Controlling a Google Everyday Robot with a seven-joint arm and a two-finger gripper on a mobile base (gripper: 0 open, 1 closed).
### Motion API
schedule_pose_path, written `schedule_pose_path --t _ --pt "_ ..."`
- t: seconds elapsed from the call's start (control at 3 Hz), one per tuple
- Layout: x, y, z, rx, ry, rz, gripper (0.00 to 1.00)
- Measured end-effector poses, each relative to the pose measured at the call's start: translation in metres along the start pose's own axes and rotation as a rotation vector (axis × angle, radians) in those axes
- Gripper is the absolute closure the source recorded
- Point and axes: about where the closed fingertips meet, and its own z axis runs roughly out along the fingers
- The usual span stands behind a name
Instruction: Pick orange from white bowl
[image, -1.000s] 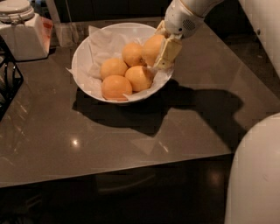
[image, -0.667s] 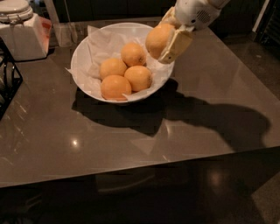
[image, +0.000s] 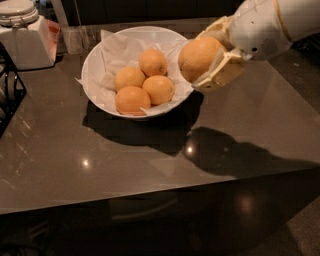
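My gripper (image: 206, 59) is shut on the orange (image: 198, 58), the largest fruit, and holds it in the air just past the right rim of the white bowl (image: 95, 60). One pale finger (image: 222, 72) lies along the fruit's right and lower side. The other finger shows behind its top. The bowl is lined with crinkled white paper and holds several smaller oranges (image: 145, 82) in a cluster. The arm's white wrist (image: 262, 25) comes in from the upper right.
The bowl stands on a dark glossy table (image: 100, 165) whose front edge runs across the lower part of the view. A white lidded canister (image: 25, 35) stands at the back left, a clear cup (image: 75, 39) beside it, and a black wire rack (image: 9, 95) at the left edge.
The gripper has lifted the orange out of the bowl, up and to the right; the fruit now hangs clear of the rim. The other oranges have stayed in place.
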Motion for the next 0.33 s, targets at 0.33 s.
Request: schedule_pose_path --t 0.33 --pt "0.0137 0.0052 -0.0108 0.02 0.001 0.038 1.0"
